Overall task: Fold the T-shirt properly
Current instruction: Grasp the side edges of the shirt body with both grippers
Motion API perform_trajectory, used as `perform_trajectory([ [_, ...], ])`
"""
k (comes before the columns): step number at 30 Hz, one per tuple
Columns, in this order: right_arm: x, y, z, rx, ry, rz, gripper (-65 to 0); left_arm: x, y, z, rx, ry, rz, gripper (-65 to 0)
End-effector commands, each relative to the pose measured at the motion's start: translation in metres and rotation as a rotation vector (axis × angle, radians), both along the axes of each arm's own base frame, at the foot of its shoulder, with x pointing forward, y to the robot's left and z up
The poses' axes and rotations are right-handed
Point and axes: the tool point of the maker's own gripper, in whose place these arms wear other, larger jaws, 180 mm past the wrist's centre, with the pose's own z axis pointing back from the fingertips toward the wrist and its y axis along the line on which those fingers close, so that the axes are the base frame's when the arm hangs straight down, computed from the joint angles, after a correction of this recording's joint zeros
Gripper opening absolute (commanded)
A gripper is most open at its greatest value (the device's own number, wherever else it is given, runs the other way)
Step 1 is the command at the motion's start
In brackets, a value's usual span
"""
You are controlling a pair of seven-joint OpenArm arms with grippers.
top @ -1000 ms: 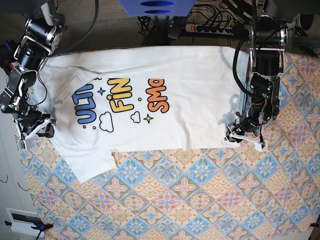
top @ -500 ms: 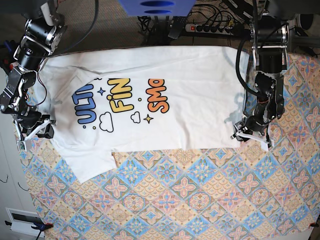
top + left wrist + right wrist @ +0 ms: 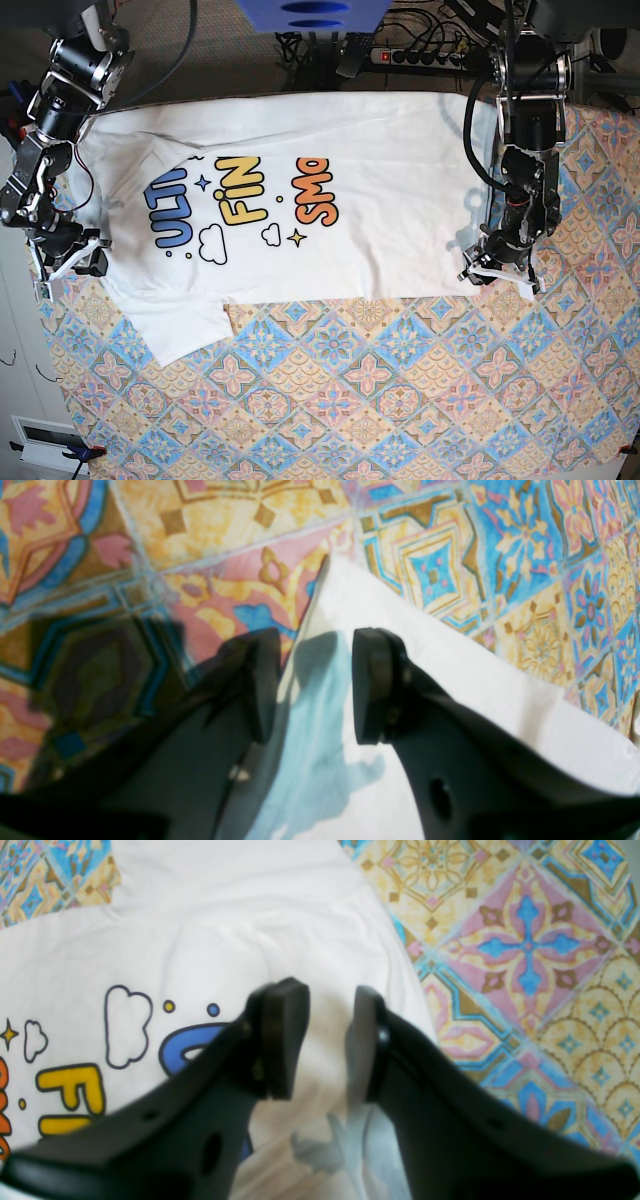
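- My left tool (image 3: 497, 272), at the right of the base view, has slid sideways over the past second: first a short way toward the right edge of the frame, then slightly back. It now sits at the lower right corner of the T-shirt (image 3: 330, 210). My right tool (image 3: 68, 262), at the left edge of that view, has held its place at the shirt's lower left side.
- Judgement: both tools are lined up on one long edge of the shirt, so I take this as the approach to a grasp for the next fold. One fold is made, the far side lying over part of the print; the shirt lies print up across the upper half of the patterned bench (image 3: 400, 400), one sleeve trailing toward the lower left.
- The left wrist view alone shows my left tool (image 3: 314, 687) with jaws apart, straddling the pointed white corner (image 3: 345, 595) of the shirt without clamping it; the base view cannot resolve this.
- The right wrist view alone shows my right tool (image 3: 327, 1040) with jaws apart over plain cloth just beside the shirt's edge, the blue lettering (image 3: 200, 1047) and a cloud outline (image 3: 127, 1025) to its left. Nothing is pinched between the jaws.
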Motion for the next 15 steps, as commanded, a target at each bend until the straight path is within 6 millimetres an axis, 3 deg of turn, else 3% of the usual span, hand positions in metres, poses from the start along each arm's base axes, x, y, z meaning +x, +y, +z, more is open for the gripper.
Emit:
perform_trajectory([
  [1,0.014,-0.011,0.023,-0.016,-0.069,-0.007,-45.8,0.005,-0.014,0.007,-0.027,0.002,-0.049,-41.4],
  [5,0.032,-0.01,0.04,-0.02,-0.112,-0.005,-45.8,0.005,-0.021,0.014,-0.031,-0.031,-0.092,-41.4],
  [8,0.034,-0.015,0.036,-0.062,-0.076,-0.002,-45.8,0.005,-0.019,0.015,-0.029,-0.038,-0.102,-43.0],
  [13,0.049,-0.014,0.032,-0.037,-0.068,-0.012,-45.8,-0.001,-0.02,0.012,-0.037,-0.038,-0.118,-65.0],
  [15,0.058,-0.011,0.028,0.009,-0.079,-0.025,-45.8,-0.002,-0.012,0.012,-0.021,-0.037,-0.116,-65.0],
])
